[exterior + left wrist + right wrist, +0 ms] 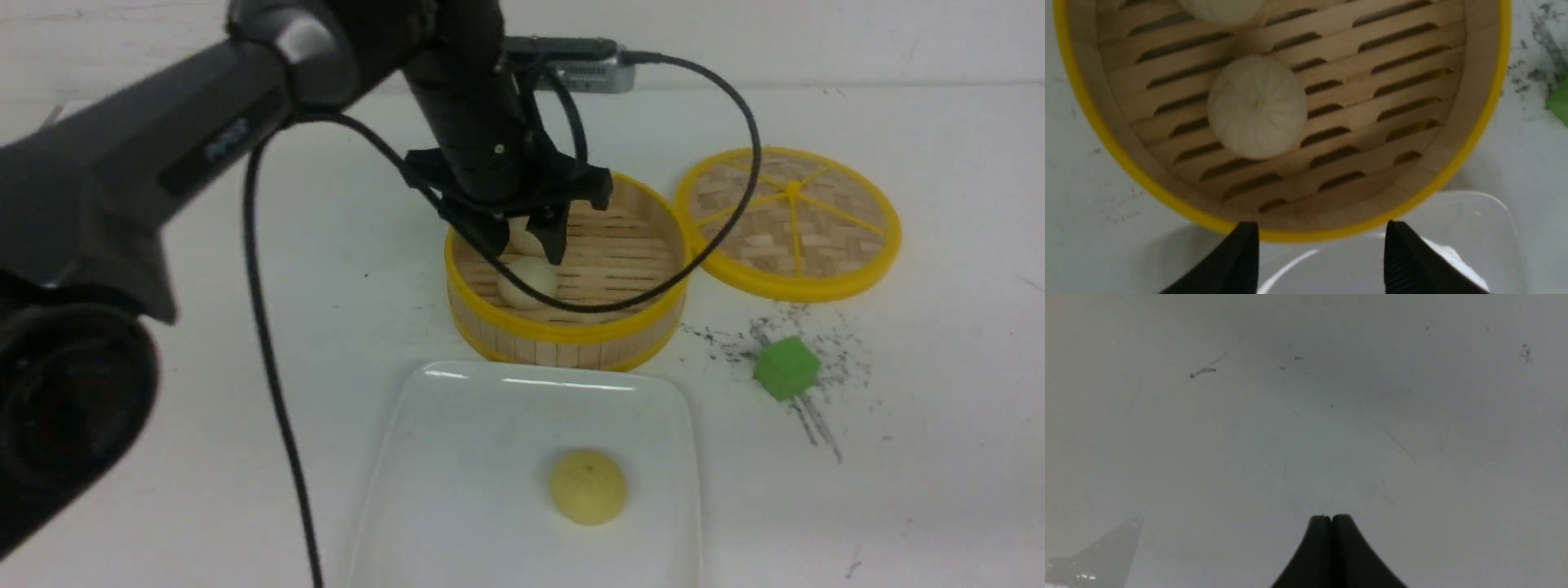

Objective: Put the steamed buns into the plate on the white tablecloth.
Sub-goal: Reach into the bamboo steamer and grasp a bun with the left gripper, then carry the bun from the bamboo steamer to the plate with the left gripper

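A pale yellow bun (pixel 588 486) lies in the white plate (pixel 457 457) at the front. Two off-white buns sit in the bamboo steamer basket (pixel 645 318): the nearer one (pixel 526 282) (pixel 1256 107) and one behind it (pixel 522 237) (pixel 1222 10), partly hidden by the gripper. My left gripper (pixel 526 241) (pixel 1321 230) is open and empty, hovering above the basket over the buns. In its wrist view the plate's rim (pixel 1494 212) shows beyond the basket. My right gripper (pixel 1331 517) is shut and empty over the bare white tablecloth (pixel 1306 416); it does not show in the front view.
The round woven yellow-rimmed lid (pixel 788 220) lies flat right of the basket. A green cube (pixel 785 367) sits among dark scuff marks at the right. A grey device (pixel 588 69) is mounted on my left arm above the gripper. My left arm's cable (pixel 269 327) hangs left of the plate.
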Tool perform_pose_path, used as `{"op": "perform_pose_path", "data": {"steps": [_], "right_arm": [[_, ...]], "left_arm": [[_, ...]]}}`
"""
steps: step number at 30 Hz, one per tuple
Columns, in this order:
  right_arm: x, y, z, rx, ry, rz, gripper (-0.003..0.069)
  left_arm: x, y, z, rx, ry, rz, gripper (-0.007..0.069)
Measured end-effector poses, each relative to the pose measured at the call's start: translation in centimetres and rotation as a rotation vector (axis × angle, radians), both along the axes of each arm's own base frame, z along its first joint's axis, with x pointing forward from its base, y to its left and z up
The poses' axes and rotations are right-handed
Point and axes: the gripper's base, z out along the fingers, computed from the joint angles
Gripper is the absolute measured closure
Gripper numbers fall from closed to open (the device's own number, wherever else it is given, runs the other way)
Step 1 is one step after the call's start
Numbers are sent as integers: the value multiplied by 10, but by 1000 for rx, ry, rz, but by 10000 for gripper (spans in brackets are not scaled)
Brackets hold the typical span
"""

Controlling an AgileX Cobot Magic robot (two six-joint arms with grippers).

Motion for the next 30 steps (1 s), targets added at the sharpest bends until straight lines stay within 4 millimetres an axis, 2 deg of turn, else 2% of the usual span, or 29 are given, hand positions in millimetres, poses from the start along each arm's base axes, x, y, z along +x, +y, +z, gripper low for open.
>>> {"op": "perform_pose_path", "data": {"steps": [2, 3, 4, 12, 15, 17, 18, 19, 20, 21, 22, 23, 25, 26, 29, 30], "right_arm": [[2, 2, 1, 21, -19, 10, 673], [2, 2, 1, 22, -21, 10, 673], [2, 3, 1, 32, -27, 14, 673], [4, 6, 2, 58, -50, 25, 673], [5, 7, 3, 67, -58, 29, 673], [5, 7, 3, 72, -61, 31, 673], [5, 7, 3, 74, -60, 30, 673], [5, 7, 3, 75, -60, 30, 673], [5, 7, 3, 75, -61, 31, 673], [5, 7, 3, 76, -60, 31, 673], [4, 8, 3, 80, -57, 30, 673], [4, 8, 3, 81, -56, 30, 673], [4, 8, 2, 86, -52, 29, 673], [4, 8, 2, 86, -52, 28, 673], [4, 8, 2, 86, -51, 28, 673], [4, 8, 2, 86, -51, 28, 673]], "left_arm": [[10, -9, -13, 51, -13, -13, 190], [11, -10, -13, 52, -16, -14, 190], [17, -12, -24, 76, -9, -16, 189], [28, -18, -59, 110, 24, -17, 192], [30, -18, -71, 130, 41, -18, 235], [30, -18, -72, 141, 44, -21, 307], [30, -18, -71, 144, 42, -27, 373], [30, -17, -71, 146, 41, -28, 398], [30, -17, -70, 145, 37, -30, 449], [30, -17, -69, 146, 34, -31, 534], [29, -17, -66, 145, 32, -30, 576], [29, -17, -65, 145, 32, -30, 581], [24, -15, -48, 122, 20, -31, 600], [24, -15, -46, 118, 18, -31, 600], [9, -7, 10, 51, -71, -25, 601], [7, -6, 14, 47, -78, -25, 601]]}}
